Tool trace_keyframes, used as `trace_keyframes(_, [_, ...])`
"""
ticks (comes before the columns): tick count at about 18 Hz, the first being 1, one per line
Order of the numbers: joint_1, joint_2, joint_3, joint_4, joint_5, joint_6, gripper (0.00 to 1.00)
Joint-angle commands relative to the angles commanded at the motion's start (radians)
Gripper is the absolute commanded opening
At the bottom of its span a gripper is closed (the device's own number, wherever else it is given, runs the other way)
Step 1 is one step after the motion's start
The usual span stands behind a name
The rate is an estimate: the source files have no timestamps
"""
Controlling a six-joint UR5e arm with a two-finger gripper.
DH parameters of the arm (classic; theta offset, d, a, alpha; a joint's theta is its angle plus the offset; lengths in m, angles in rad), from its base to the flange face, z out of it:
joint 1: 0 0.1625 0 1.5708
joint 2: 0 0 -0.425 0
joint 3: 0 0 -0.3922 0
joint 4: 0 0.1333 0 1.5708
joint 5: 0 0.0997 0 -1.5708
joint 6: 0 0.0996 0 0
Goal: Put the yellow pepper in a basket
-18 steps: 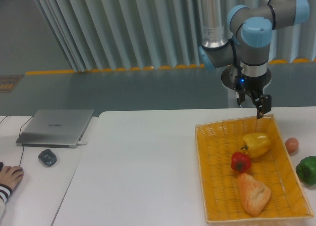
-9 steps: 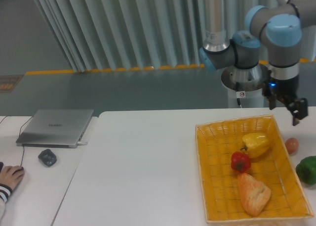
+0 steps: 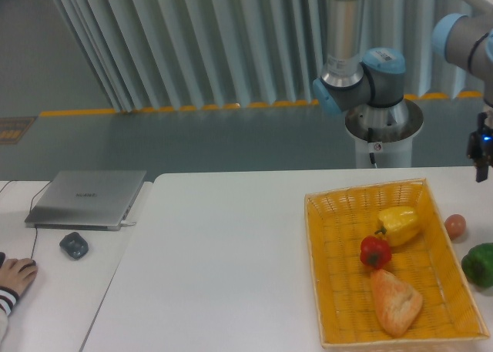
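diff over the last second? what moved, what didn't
The arm swung away to image-right: its gripper went from above the far rim of the basket to the right frame edge, now mostly out of view. It held nothing in any frame. Unchanged: yellow pepper, red pepper and bread in the basket; green pepper and egg beside it; laptop and mouse.

Yellow pepper (image 3: 399, 224): glossy, bright yellow, lumpy and blocky; lay on its side inside the basket, in the far right part, near the right wall, its stem toward the left. Basket (image 3: 333, 293): large, shallow, rectangular tray of yellow-orange woven wicker with low flared sides; sat flat at the table's right end, long axis running front to back.
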Motion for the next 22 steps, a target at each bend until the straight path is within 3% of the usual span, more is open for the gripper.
trace_keyframes(5, [0.011, -0.043, 0.025, 0.003, 0.002, 0.184, 1.0])
trace_keyframes(14, [0.026, -0.114, 0.049, 0.02, 0.018, 0.187, 1.0])
trace_keyframes(22, [0.032, -0.12, 0.054, 0.018, 0.021, 0.189, 1.0])
